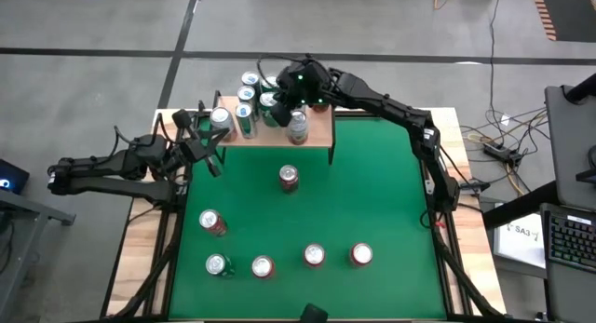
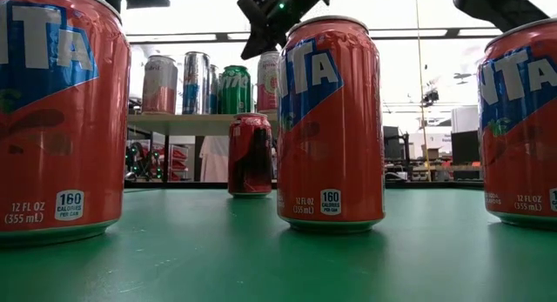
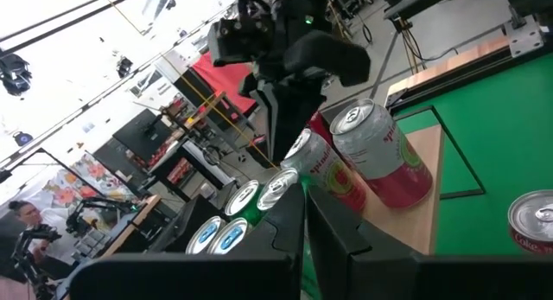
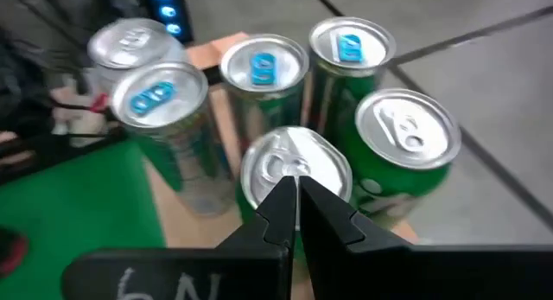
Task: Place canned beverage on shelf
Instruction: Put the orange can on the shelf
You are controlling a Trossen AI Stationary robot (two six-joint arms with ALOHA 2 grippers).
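The shelf point(image 1: 318, 129), a light-wood board on thin black legs, stands at the table's far edge and carries several upright cans point(image 1: 245, 118), green, silver and pink. My right gripper point(image 1: 279, 104) reaches over them from the right, slanting down and shut, with its fingertips point(image 4: 296, 196) over one silver lid point(image 4: 289, 162). Several red cans point(image 1: 289, 179) stand on the green table top nearer the front. My left gripper point(image 1: 207, 144) hovers shut at the shelf's left end, pointing level toward it, holding nothing. My right gripper's shut fingertips point(image 3: 278, 140) stand right above the lid of a can in the middle of the group on the shelf, coming down on a slant from the far right. Whether they touch that lid I cannot tell. Nothing sits between the fingers.
A row of red cans point(image 1: 314, 256) stands along the table's near edge, with one more point(image 1: 212, 222) at mid-left and another just in front of the shelf. The pink can point(image 1: 296, 127) stands at the shelf's front, and bare board lies to its right. Desks and cables lie beyond the table's right side.
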